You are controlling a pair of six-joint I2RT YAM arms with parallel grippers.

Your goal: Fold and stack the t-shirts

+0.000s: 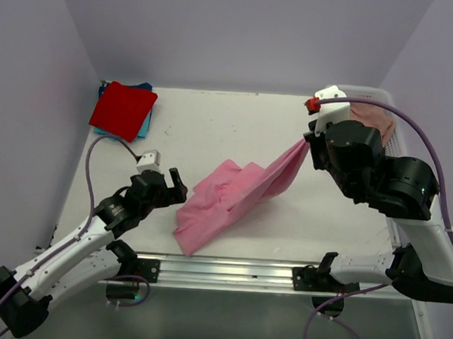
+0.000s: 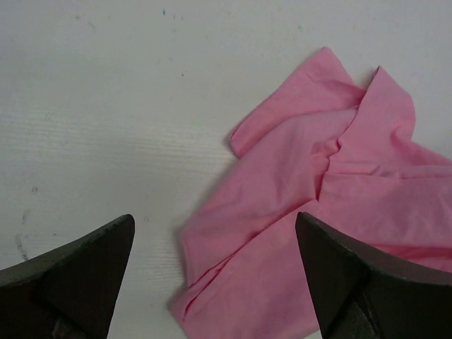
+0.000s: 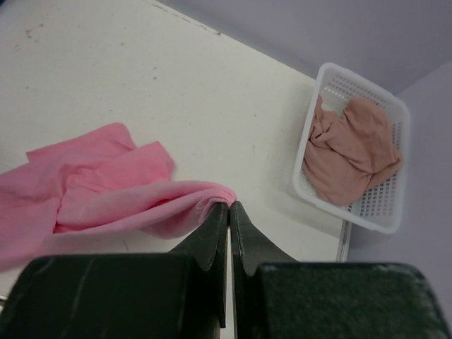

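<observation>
Pink t-shirt [image 1: 225, 200] runs 7-to-1 o'clock; right gripper [image 1: 304, 145] pinches its 1 o'clock end; left gripper [image 1: 174, 186] spread empty, nearer, 9 o'clock side.

Four t-shirts: pink [image 1: 225, 203], red [image 1: 122, 109], dusty-pink [image 3: 349, 152], probably teal [image 1: 146, 122]; one basket [image 3: 371, 212].

Bright, even, diffuse light, a faint shadow under the bright pink t-shirt [image 1: 217, 203], wrist views slightly soft.
</observation>
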